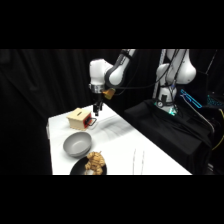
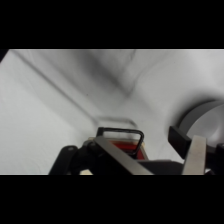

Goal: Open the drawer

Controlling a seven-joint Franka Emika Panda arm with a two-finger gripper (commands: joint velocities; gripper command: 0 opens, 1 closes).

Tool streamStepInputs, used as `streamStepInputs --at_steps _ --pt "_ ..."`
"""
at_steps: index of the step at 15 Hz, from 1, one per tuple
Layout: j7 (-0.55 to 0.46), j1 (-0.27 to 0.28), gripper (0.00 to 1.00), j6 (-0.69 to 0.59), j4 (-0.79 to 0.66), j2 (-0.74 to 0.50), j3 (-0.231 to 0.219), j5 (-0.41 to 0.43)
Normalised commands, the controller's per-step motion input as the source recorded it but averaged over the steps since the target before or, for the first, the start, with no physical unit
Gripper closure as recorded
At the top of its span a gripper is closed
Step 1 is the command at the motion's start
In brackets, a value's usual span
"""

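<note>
While the arm reaches down from above, its black two-finger claw [image 1: 96, 111] hangs right at the red front of the small tan wooden drawer [image 1: 89, 121], which sits in a small light-wood box [image 1: 77, 119] near the far left end of the white worktop [image 1: 150, 155]. From the wrist view the claw [image 2: 150, 157] shows two pale fingers [image 2: 117, 157] standing apart, with the dark wire handle [image 2: 120, 132] and a strip of the red face just beyond them; whether a finger touches the handle I cannot tell, though nothing looks clamped. The drawer appears shut or nearly so, so the pull seems not yet begun. Just in front of the box rests a round grey bowl [image 1: 77, 144], and nearer the front edge lies a dark plate [image 1: 76, 169] with pale brownish food [image 1: 95, 162] on it. The chief risk, as I judge it, is that the fingers close beside the thin handle instead of around it and slip off. The box also looks light, so a pull could drag the whole box along the worktop instead of sliding the drawer, perhaps nudging it toward the bowl.
</note>
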Motion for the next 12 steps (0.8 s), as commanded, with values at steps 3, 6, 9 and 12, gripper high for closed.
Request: streamStepInputs --at_steps 3,6,9,12 --pt "0.10 -0.022 0.00 0.31 -0.04 0.06 -0.081 -0.025" --pt "0.06 -0.041 0.00 0.29 0.03 0.14 -0.063 0.025" --pt "-0.02 -0.050 0.00 0.24 0.13 0.20 -0.023 0.087" --pt "-0.11 -0.053 0.00 0.14 0.21 0.20 0.019 0.130"
